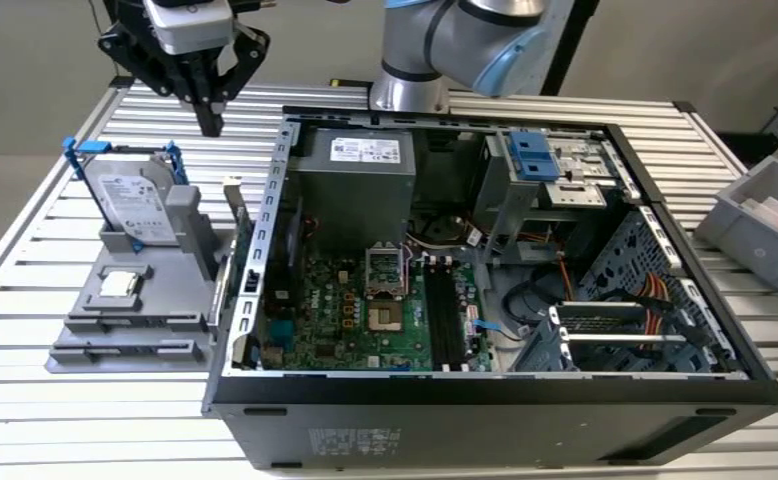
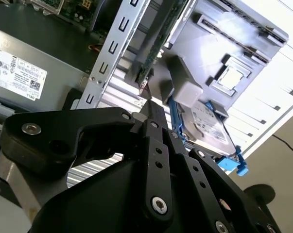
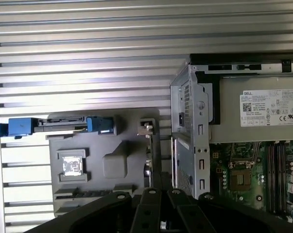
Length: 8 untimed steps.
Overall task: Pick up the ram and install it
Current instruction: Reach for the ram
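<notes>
The expansion card is a thin greenish board standing on edge in the grey holder [image 1: 136, 320], close beside the computer case's outer wall. In the wrist views the expansion card runs as a narrow strip just beyond the fingertips. My gripper [image 1: 210, 122] hangs above the table behind the holder, well above and apart from the ram. Its black fingers [image 2: 151, 109] meet at a single tip and hold nothing. The long black memory slots [image 1: 443, 312] lie on the motherboard inside the open case [image 1: 249, 390].
On the same holder, a silver hard drive in a blue frame [image 1: 136, 205] stands upright and a small square processor chip [image 1: 120, 284] lies flat. The case's metal side wall [image 3: 187, 131] rises right next to the expansion card. A grey bin [image 1: 769, 225] sits at the exterior view's right.
</notes>
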Tool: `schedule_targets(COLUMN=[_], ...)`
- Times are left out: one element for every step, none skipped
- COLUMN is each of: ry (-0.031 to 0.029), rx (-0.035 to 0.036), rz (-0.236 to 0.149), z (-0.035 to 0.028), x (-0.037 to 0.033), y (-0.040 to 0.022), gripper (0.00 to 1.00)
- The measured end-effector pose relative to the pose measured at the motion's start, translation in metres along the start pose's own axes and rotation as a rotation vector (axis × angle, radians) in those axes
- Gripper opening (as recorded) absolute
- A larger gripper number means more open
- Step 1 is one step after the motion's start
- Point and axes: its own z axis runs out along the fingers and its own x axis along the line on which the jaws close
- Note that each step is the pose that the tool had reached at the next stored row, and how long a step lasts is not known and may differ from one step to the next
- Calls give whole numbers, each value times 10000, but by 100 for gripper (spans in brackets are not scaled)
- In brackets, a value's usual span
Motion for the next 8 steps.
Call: schedule_targets(ry=[0,-1,0,0,-1,0,0,-1], rx=[0,-1,-1,-1,-1,0,-1,-1], rz=[0,0,0,-1,-1,0,0,0], z=[0,0,-1,-1,-1,-2,-2,-2], x=[18,34,50,65,81,96,110,125], y=[-1,-2,-3,-4,-5,-6,-7,-8], gripper=[0,0,0,0,0,0,0,0])
